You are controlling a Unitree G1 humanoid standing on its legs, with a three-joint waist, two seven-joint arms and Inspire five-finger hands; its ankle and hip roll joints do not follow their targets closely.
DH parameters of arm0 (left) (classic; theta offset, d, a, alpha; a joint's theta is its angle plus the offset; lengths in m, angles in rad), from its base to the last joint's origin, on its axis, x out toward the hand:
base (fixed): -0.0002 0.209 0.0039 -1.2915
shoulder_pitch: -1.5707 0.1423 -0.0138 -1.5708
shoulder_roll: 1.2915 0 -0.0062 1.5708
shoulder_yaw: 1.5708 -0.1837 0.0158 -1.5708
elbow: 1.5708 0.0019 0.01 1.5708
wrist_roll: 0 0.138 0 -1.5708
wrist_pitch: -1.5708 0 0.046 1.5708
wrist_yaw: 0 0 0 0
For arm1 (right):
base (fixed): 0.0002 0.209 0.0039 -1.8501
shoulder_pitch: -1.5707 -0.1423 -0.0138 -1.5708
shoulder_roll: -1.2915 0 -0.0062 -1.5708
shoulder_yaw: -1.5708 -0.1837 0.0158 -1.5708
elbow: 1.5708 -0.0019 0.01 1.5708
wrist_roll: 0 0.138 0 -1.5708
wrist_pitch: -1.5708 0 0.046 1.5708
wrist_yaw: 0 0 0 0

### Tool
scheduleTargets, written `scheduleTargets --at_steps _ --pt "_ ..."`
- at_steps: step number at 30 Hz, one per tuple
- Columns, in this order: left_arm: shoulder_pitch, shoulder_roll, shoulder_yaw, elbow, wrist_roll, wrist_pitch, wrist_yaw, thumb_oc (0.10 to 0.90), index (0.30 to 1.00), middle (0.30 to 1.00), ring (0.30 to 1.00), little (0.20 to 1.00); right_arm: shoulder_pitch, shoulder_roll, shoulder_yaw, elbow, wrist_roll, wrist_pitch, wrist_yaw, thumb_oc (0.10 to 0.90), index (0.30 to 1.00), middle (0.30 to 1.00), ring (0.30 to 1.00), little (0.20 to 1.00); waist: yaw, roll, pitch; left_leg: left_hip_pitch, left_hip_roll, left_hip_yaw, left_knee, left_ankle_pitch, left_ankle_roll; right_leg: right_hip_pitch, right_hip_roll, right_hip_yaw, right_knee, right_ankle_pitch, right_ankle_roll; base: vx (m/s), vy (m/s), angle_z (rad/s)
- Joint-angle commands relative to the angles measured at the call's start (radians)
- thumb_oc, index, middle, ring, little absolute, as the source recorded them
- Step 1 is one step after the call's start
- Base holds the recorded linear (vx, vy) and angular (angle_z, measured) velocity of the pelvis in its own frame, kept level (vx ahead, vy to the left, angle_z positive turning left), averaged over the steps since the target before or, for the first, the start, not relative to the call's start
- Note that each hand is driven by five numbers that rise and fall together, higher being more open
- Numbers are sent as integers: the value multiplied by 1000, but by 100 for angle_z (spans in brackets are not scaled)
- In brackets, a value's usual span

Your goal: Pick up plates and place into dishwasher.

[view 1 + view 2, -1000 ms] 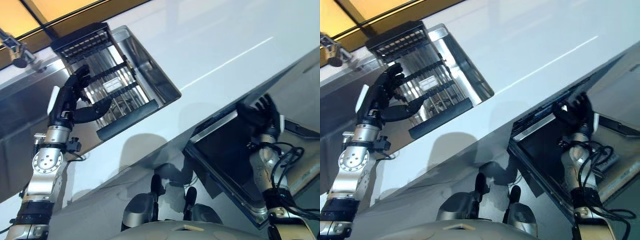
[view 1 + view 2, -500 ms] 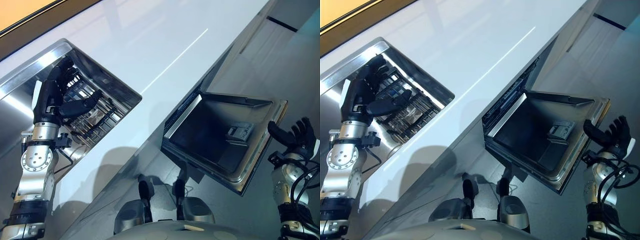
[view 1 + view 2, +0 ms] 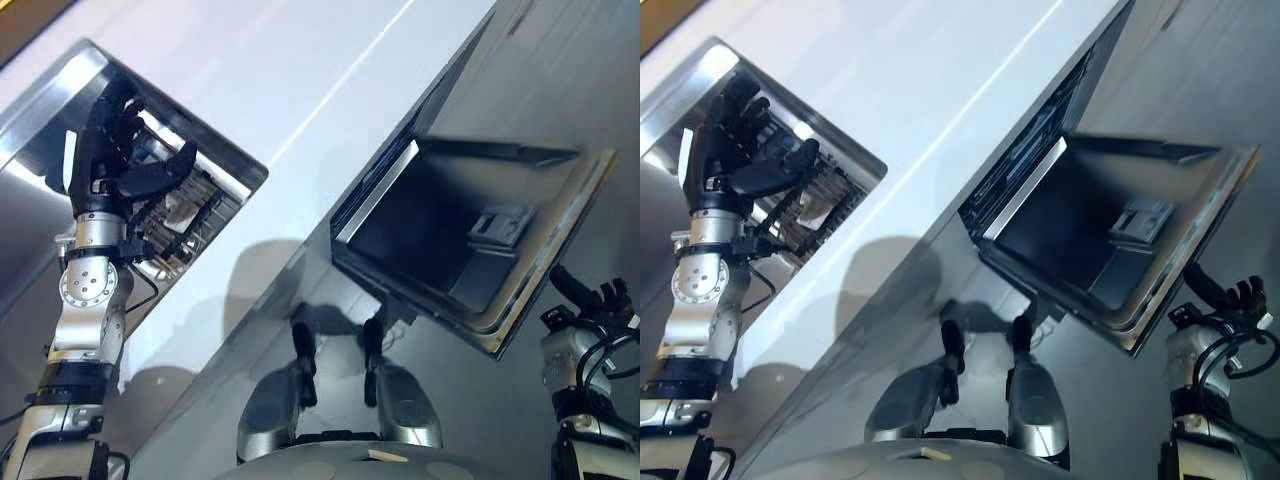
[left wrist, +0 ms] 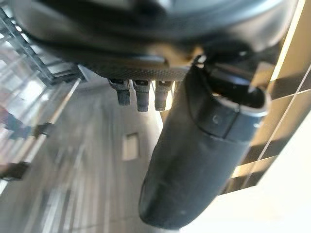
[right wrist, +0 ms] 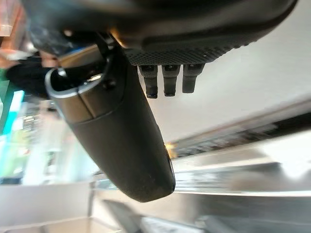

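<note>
While no plate could be made out, left hand (image 3: 112,150), fingers relaxed and empty, hung over sink (image 3: 215,150) rack (image 3: 175,225) at upper left; right hand (image 3: 590,300), fingers spread, sat beside dishwasher door (image 3: 500,270). Advice: reach low, grip a rim.

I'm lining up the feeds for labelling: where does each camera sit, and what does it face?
Left eye view: on the head, looking down at the white counter, sink, open dishwasher door; left hand over the sink.
Right eye view: same scene, slightly offset; right hand beside the door.
Left wrist view: along the left hand, into the sink.
Right wrist view: along the right hand, toward the counter.
</note>
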Motion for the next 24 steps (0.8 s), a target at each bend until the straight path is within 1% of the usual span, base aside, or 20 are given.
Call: scheduleTargets --at_steps 1,2,4,6,9,11,15,17,18,20,21,22,23,24 --pt "-92 68 26 -31 -42 -144 63 800 900 900 900 900 -2 -110 0 -20 90 -83 49 800 900 900 900 900 13 -11 -35 -95 -58 -24 228 -182 30 -115 16 -64 318 -215 -40 -45 -37 1" --pt "-103 72 29 -32 -39 -145 75 800 900 900 900 900 -9 -108 3 -1 136 -87 85 800 900 900 900 900 18 -7 -20 -126 -64 -32 268 -195 33 -150 10 -69 378 -239 -48 0 0 0" --pt "-116 74 33 -33 -33 -145 83 800 900 900 900 900 -10 -103 4 11 191 -76 138 800 900 900 900 900 20 -2 -6 -157 -72 -40 300 -200 38 -194 1 -73 445 -259 -56 0 0 0" --pt "-124 74 39 -32 -25 -143 89 800 900 900 900 900 -10 -105 1 29 217 -64 174 800 900 900 900 900 22 4 -1 -178 -82 -46 316 -200 41 -226 -6 -75 490 -274 -61 -3 10 12" --pt "-133 77 48 -38 -24 -138 95 800 900 900 900 900 -10 -113 -6 60 290 -11 241 800 900 900 900 900 25 12 4 -210 -98 -55 338 -200 44 -272 -16 -76 549 -294 -66 -3 18 12" --pt "-139 78 52 -45 -26 -131 94 800 900 900 900 900 -15 -124 -13 93 324 24 318 800 900 900 900 900 29 17 4 -224 -109 -62 345 -197 44 -294 -24 -75 577 -301 -66 19 20 8" --pt "-141 87 59 -61 -26 -111 89 800 900 900 900 900 -26 -128 4 91 381 92 493 800 900 900 900 900 36 22 4 -230 -116 -69 346 -194 44 -306 -29 -73 589 -303 -68 16 19 5" --pt "-137 91 68 -61 -29 -107 80 800 900 900 900 900 -31 -125 18 75 400 117 602 800 900 900 900 900 40 20 4 -228 -116 -73 343 -191 43 -303 -28 -73 583 -300 -68 17 8 0" --pt "-131 90 73 -61 -26 -107 78 800 900 900 900 900 -31 -120 32 58 394 138 670 800 900 900 900 900 41 17 4 -228 -115 -73 343 -191 43 -302 -27 -73 580 -298 -68 0 0 0" --pt "-120 95 83 -61 -28 -112 72 800 900 900 900 900 -36 -112 65 -2 381 157 762 800 900 900 900 900 45 10 4 -230 -112 -73 341 -189 42 -302 -27 -74 572 -291 -65 0 0 0" --pt "-116 97 87 -63 -26 -112 72 800 900 900 900 900 -37 -105 84 -46 373 170 815 800 900 900 900 900 47 4 4 -232 -109 -74 341 -188 43 -302 -26 -74 568 -286 -64 0 0 0" --pt "-112 99 90 -64 -26 -114 69 800 900 900 900 900 -36 -100 97 -71 368 178 845 800 900 900 900 900 49 0 4 -233 -108 -74 340 -187 44 -301 -26 -74 565 -284 -62 0 0 0" --pt "-103 103 95 -62 -24 -122 63 800 900 900 900 900 -35 -94 130 -141 360 187 907 800 900 900 900 900 52 -8 4 -234 -104 -74 338 -185 45 -301 -26 -75 560 -279 -59 0 0 0" --pt "-99 105 97 -59 -19 -128 62 800 900 900 900 900 -37 -90 151 -195 358 195 942 800 900 900 900 900 54 -13 4 -234 -101 -74 335 -183 46 -299 -25 -75 556 -276 -56 7 -11 -4"
